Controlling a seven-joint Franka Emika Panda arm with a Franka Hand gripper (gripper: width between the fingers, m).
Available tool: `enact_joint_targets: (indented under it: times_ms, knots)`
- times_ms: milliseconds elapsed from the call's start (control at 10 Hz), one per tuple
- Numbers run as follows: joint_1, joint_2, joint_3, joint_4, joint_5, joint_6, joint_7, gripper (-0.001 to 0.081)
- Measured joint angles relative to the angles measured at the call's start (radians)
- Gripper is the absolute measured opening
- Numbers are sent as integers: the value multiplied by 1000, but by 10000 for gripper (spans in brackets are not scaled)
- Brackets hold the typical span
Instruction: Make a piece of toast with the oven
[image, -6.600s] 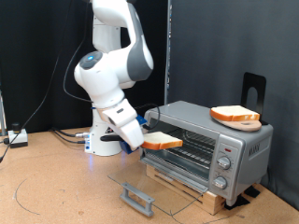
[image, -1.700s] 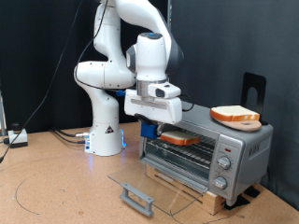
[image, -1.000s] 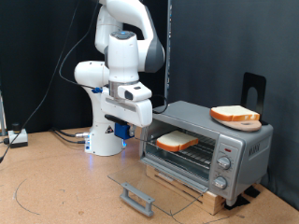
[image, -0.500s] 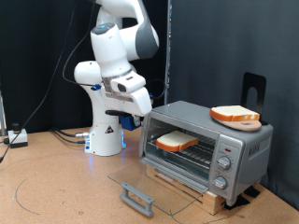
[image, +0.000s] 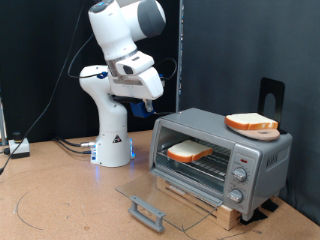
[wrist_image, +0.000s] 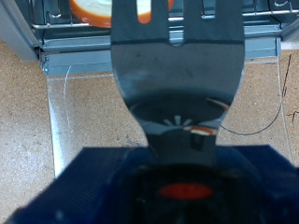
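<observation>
The silver oven stands at the exterior view's right with its glass door folded down flat. One piece of toast lies on the wire rack inside; the wrist view shows its orange crust. A second, similar slice rests on the oven's roof. My gripper holds a metal spatula in the air, up and to the exterior view's left of the oven opening, well clear of it. In the wrist view the gripper points at the oven front and its fingers hold the spatula.
The door handle juts out low in front of the oven. The oven sits on a wooden block on a brown board floor. Two knobs line its right panel. Cables and a small box lie at the exterior view's left.
The gripper brought the toast to the oven, left it on the rack, then drew back and rose up to the exterior view's left, still holding the spatula.
</observation>
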Motion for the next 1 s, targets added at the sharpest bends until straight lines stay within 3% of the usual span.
enact_joint_targets:
  times_ms: [200, 500, 1000]
  knots:
    - [9, 2, -8, 0, 54, -41, -34, 413]
    - [70, 0, -10, 22, 157, -232, -60, 413]
    - [152, -46, 93, 3, 213, -291, 7, 413]
